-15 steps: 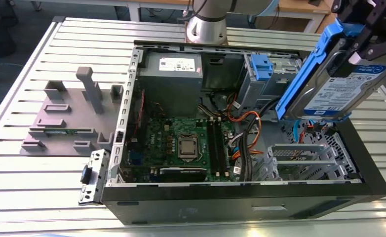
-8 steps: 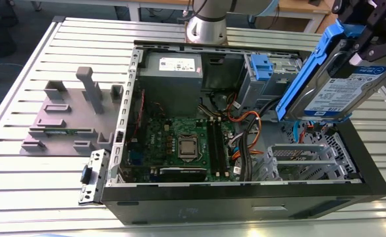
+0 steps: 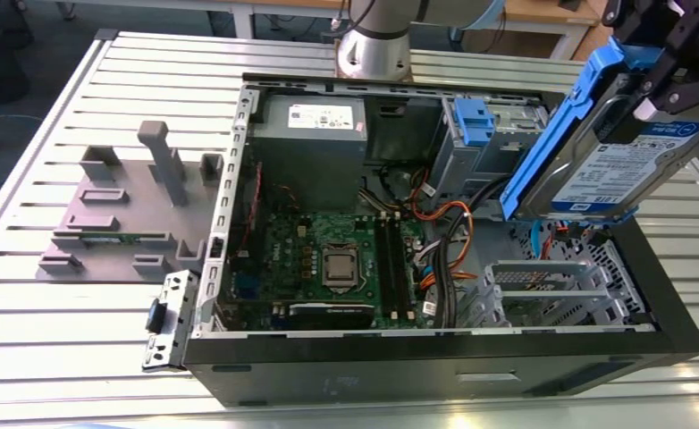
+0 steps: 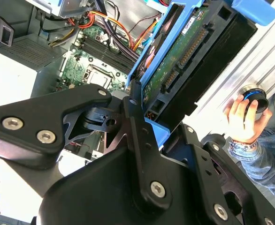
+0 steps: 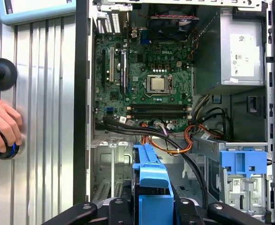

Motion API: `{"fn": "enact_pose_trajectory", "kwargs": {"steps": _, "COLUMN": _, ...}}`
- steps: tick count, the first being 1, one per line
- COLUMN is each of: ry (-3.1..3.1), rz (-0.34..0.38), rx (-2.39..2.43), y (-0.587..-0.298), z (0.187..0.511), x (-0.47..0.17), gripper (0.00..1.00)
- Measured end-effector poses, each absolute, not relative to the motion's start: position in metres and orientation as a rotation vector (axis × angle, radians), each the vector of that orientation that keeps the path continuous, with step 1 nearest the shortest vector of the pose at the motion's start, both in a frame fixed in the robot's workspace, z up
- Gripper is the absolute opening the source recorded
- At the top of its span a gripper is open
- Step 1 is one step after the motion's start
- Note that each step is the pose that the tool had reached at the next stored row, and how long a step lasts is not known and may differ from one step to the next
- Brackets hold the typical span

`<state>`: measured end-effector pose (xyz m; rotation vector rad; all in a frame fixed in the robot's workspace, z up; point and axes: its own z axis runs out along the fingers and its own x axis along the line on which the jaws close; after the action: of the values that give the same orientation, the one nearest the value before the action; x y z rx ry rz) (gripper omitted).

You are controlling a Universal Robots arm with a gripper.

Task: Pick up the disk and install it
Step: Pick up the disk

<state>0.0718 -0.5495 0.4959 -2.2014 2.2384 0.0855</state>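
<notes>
The disk (image 3: 618,161), a silver-grey drive with a white-and-blue label in a bright blue bracket, hangs tilted on edge above the open computer case (image 3: 445,357), at the exterior view's right. My gripper (image 3: 653,71) is shut on its upper end. In the second wrist view the disk's circuit-board side and connectors (image 4: 184,51) face the camera, with a black finger (image 4: 135,122) pressed against the blue frame. In the first wrist view the bracket's edge (image 5: 151,173) sits between the fingers, over the case's lower bay area.
Inside the case lie the motherboard (image 3: 325,259), a grey power supply (image 3: 314,125), orange and black cables (image 3: 439,223) and a drive cage with a blue latch (image 3: 475,121). A grey fixture (image 3: 135,197) stands on the slatted table. A person's hand (image 5: 3,122) rests beside the case.
</notes>
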Motion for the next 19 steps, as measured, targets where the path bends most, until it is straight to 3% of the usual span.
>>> {"fn": "enact_pose_trajectory", "kwargs": {"steps": 19, "ry": 2.239, "rz": 0.085, "rx": -2.201, "y": -0.5537, "z": 0.4957, "x": 0.0718, "gripper": 0.37}}
